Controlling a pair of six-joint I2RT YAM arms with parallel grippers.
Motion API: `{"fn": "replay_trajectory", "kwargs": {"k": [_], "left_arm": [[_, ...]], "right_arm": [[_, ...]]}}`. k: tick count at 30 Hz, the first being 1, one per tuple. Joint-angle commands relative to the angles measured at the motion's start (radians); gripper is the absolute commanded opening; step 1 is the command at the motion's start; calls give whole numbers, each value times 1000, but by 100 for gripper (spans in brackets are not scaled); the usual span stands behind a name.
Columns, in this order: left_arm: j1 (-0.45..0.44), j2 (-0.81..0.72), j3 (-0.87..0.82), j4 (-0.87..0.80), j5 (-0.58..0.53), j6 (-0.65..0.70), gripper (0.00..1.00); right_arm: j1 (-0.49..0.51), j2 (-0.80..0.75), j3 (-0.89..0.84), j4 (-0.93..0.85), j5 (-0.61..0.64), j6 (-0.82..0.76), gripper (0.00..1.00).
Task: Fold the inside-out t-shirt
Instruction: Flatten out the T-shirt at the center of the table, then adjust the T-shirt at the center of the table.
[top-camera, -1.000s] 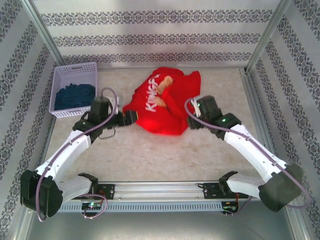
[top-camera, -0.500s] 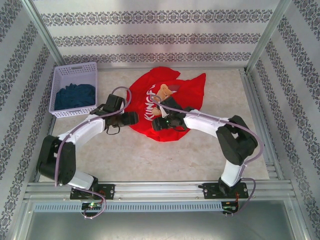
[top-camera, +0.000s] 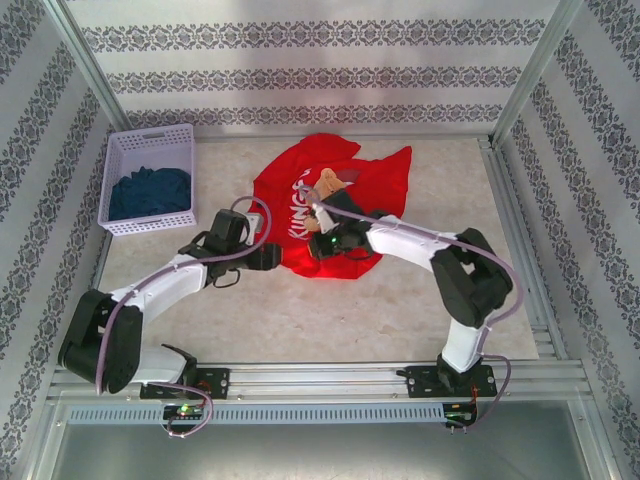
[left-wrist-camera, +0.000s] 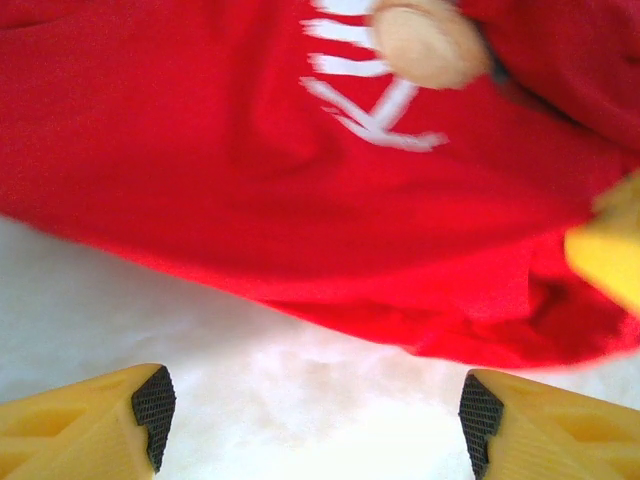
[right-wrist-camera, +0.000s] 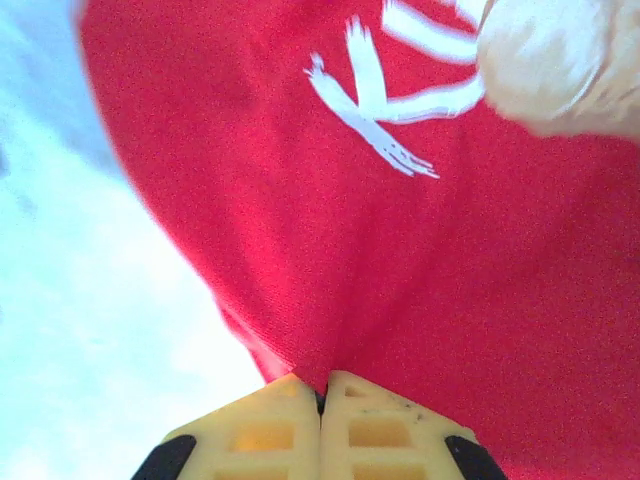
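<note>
The inside-out t-shirt (top-camera: 372, 186) lies crumpled, bright red, at the middle of the table, with white lettering (top-camera: 299, 208) and a tan patch facing up. My right gripper (top-camera: 320, 248) sits at its near edge, shut on a pinch of the red cloth (right-wrist-camera: 322, 372), which rises tented from the jaws. My left gripper (top-camera: 276, 258) is just left of that edge, open. Its yellow fingers (left-wrist-camera: 100, 420) straddle bare table, and the shirt's hem (left-wrist-camera: 330, 310) lies a little ahead, untouched.
A white basket (top-camera: 118, 160) holding dark blue cloth (top-camera: 150, 190) stands at the back left. Patterned walls and metal posts close the table on three sides. Bare tabletop (top-camera: 330, 320) stretches between the shirt and the arm bases.
The right gripper has shut on the shirt's near edge. The left gripper came down near the hem, still open. A second ago the shirt was more bunched, then spread out.
</note>
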Motion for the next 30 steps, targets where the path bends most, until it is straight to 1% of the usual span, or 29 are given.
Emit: {"fn": "replay_trajectory", "kwargs": {"k": [1,4,6,9,14,18,20,23,24,26,27,28,30], "left_arm": [[-65,-16,13,196,10,217,79],[-102,13,36,210,-21,350,80],[-108,44,64,192,-38,404,81],[-111,100,127,158,-126,430,82],[-111,190,203,131,-191,461,83],[-111,276,254,104,-136,485,81],[-111,317,290,83,-92,490,78],[-111,375,365,22,21,468,60],[-111,383,388,3,63,451,51],[-111,378,398,-1,129,422,28],[-111,369,404,-15,151,397,12],[-110,358,415,-42,176,363,1],[-110,317,423,-79,227,266,0]], "right_arm": [[-48,-105,-21,32,-183,32,1],[-96,-150,-46,27,-254,53,0],[-119,-173,-56,16,-270,53,0],[-134,-200,-63,-8,-269,34,0],[-149,-219,-81,-26,-267,15,0],[-160,-236,-99,-18,-267,13,0],[-167,-242,-105,-21,-262,10,0],[-181,-264,-123,-32,-239,-3,0],[-188,-272,-131,-36,-235,-8,0],[-197,-288,-138,-47,-228,-25,0],[-202,-298,-140,-64,-213,-42,0],[-208,-305,-138,-89,-187,-63,0],[-217,-323,-133,-154,-105,-111,0]]}}
